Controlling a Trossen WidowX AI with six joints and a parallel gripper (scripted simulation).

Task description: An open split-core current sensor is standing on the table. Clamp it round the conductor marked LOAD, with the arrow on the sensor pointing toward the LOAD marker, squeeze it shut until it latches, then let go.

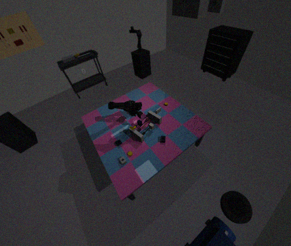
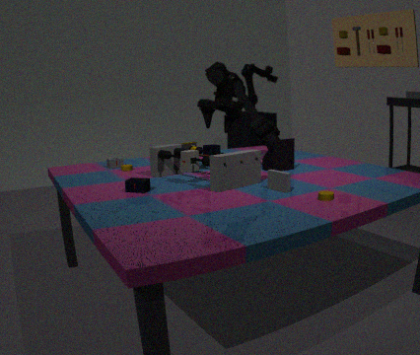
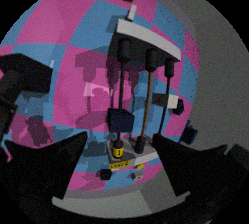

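A dark blue block (image 1: 139, 123) (image 2: 211, 149) (image 3: 120, 121), which looks like the sensor, sits at the leftmost conductor (image 3: 121, 90) in the wrist view. Whether it is latched, and its arrow, cannot be made out. That conductor ends at a black and yellow collar (image 3: 118, 149) above a yellow label (image 3: 119, 164) that seems to read LOAD. Two more conductors run beside it, and a white block (image 1: 151, 126) (image 2: 189, 160) (image 3: 171, 101) is on the far right one. My gripper (image 2: 207, 125) (image 3: 120, 136) is open and empty, above the dark blue block and not touching it.
Two upright pale terminal boards (image 1: 154, 117) (image 2: 237, 170) hold the conductor ends. Around them lie a dark block (image 1: 162, 139) (image 2: 137, 185), a smaller dark block (image 1: 118, 143) (image 3: 106, 174), a grey box (image 1: 122, 160) (image 2: 115, 163), a pale plate (image 2: 279, 180) and yellow discs (image 1: 130, 153) (image 2: 325, 195).
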